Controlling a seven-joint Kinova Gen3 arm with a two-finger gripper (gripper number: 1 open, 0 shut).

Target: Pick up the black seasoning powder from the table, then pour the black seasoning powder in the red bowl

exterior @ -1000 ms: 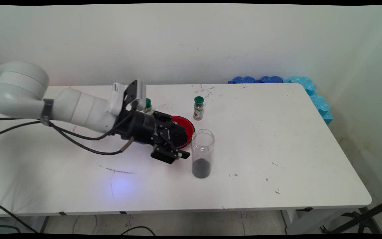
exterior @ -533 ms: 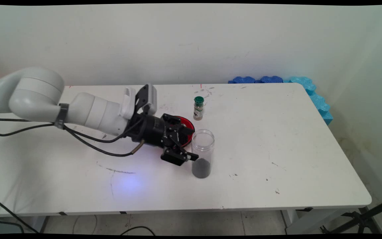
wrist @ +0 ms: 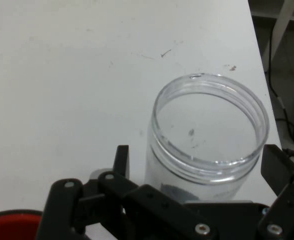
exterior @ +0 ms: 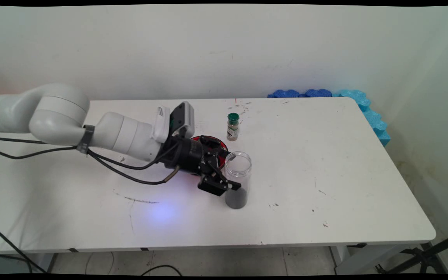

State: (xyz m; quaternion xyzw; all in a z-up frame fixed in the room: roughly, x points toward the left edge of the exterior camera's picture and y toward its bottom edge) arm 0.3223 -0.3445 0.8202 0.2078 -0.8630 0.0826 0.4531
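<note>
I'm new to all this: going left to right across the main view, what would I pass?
White arm → gripper → clear jar → blue foam pieces. The red dish and spice bottle overlap these, so I leave them out.

even, soft indoor light; faint shadows on the table (exterior: 325, 163); both views sharp.

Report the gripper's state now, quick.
Gripper: open, fingers either side of the clear jar, not yet closed on it.
</note>
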